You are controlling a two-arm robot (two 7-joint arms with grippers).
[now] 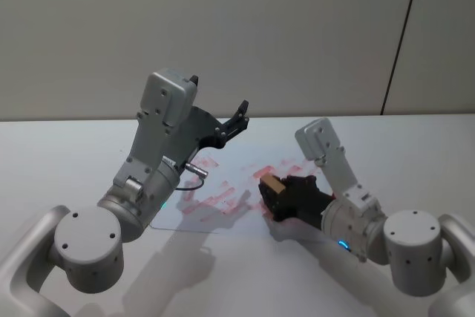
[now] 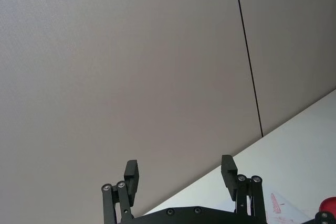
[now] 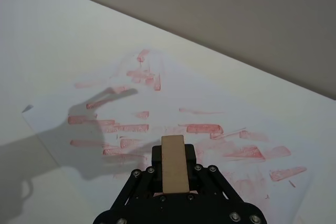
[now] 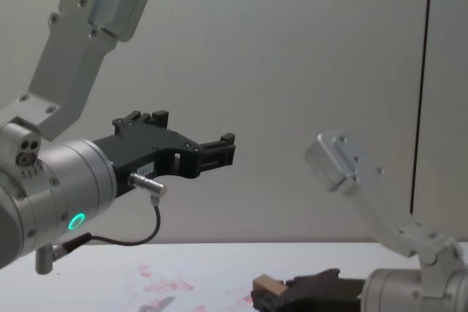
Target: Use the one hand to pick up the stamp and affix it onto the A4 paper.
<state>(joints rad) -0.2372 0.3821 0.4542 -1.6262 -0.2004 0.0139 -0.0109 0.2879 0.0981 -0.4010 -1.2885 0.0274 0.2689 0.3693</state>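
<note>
White bench (image 1: 59, 154). Low over the A4 paper (image 3: 210, 103), right end effector (image 1: 269, 192) clamped on the stamp (image 3: 173, 163). High above it, left end effector (image 2: 179, 167) upturned, splayed, empty.

My left gripper (image 1: 219, 98) hangs raised at the head view's centre, fingers spread; my right gripper (image 1: 276, 197), lower right of centre, clamps the stamp (image 1: 271, 182).

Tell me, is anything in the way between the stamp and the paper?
Nothing visible is. The right claw holds the stamp low over the A4 paper, and the left claw hangs open high above the table.
</note>
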